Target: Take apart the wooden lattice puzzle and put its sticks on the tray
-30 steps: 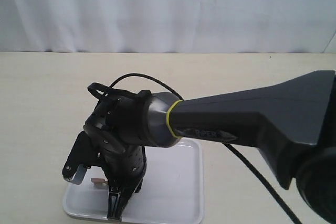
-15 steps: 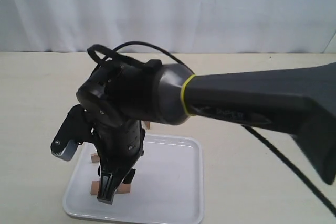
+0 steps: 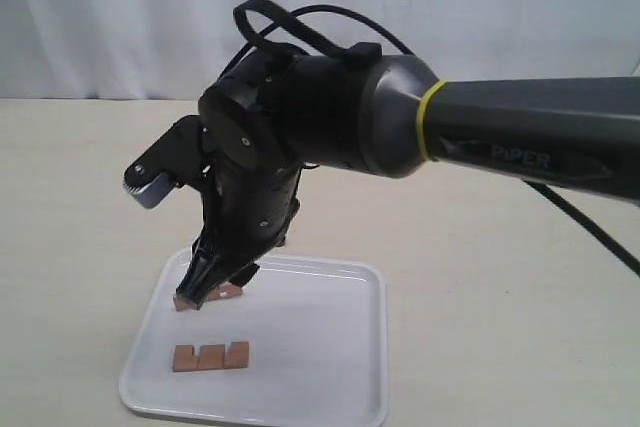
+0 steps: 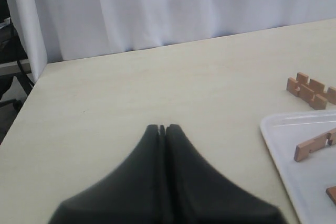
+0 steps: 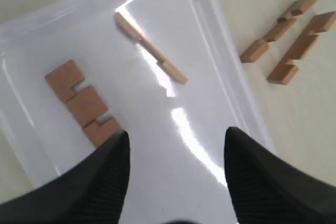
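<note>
Glossy white plastic tray (image 3: 320, 347), glare spots. Matt reddish-brown wood sticks (image 3: 210, 356). Smooth matt pale surface (image 3: 500, 297). Dark arm (image 3: 520, 147), slight sheen. White cloth backdrop (image 3: 400, 7).

1. My dark grey right arm (image 3: 520, 142), banded with a yellow-green ring, reaches in from the right, its wrist bent steeply downward.
2. My black right tool (image 5: 176, 142) points down, its ribbed fingers spread wide with nothing between them.
3. My black left tool (image 4: 161, 129) points forward, its fingers pressed together.
</note>
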